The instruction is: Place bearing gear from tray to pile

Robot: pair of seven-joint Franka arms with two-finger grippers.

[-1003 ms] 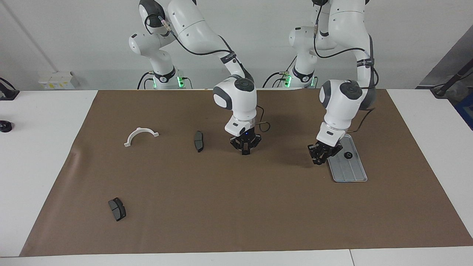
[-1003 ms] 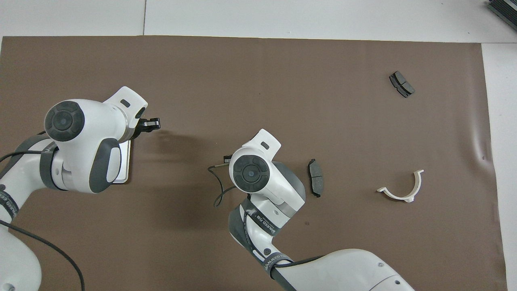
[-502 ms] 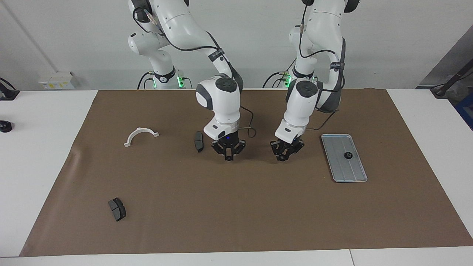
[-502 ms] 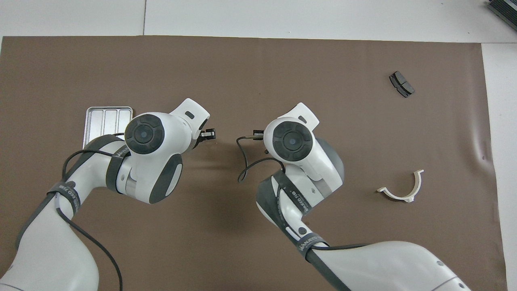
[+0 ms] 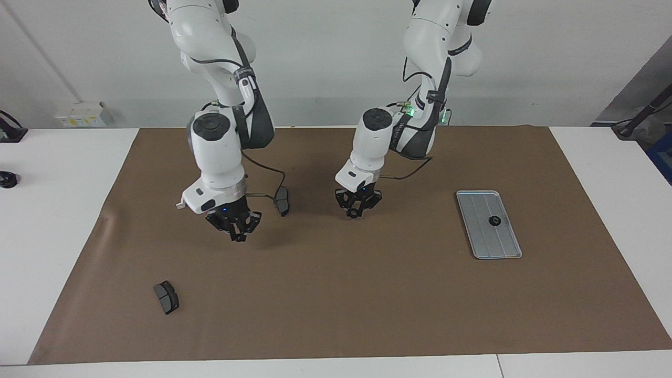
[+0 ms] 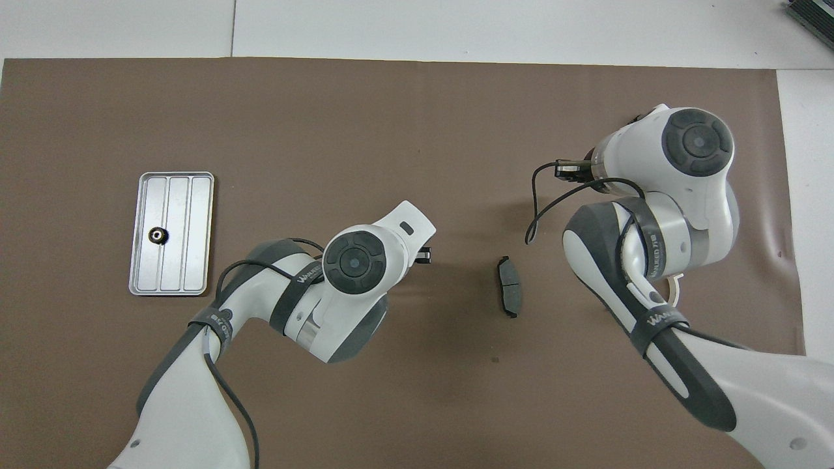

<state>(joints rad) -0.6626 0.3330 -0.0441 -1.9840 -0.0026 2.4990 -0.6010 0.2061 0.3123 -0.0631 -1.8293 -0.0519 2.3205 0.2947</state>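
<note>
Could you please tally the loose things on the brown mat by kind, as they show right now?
Grey metal tray: 1
Bearing gear, on the tray: 1
Black brake pads: 2
White curved bracket, mostly hidden under the right arm: 1
Total: 5

My arms are white with dark grey joint caps and black cables; my left gripper [image 5: 357, 209] and right gripper [image 5: 234, 227] are black. The mat [image 5: 336, 294] is plain brown on a white table [image 5: 63, 157]. The tray [image 5: 480, 239] is pale grey metal, striped by lengthwise ridges, and the gear [image 5: 494, 220] on it is black. Both pads [image 5: 282, 200] [image 5: 166, 297] are dark grey. A white edge of a bracket [image 6: 675, 291] shows under my right arm.
</note>
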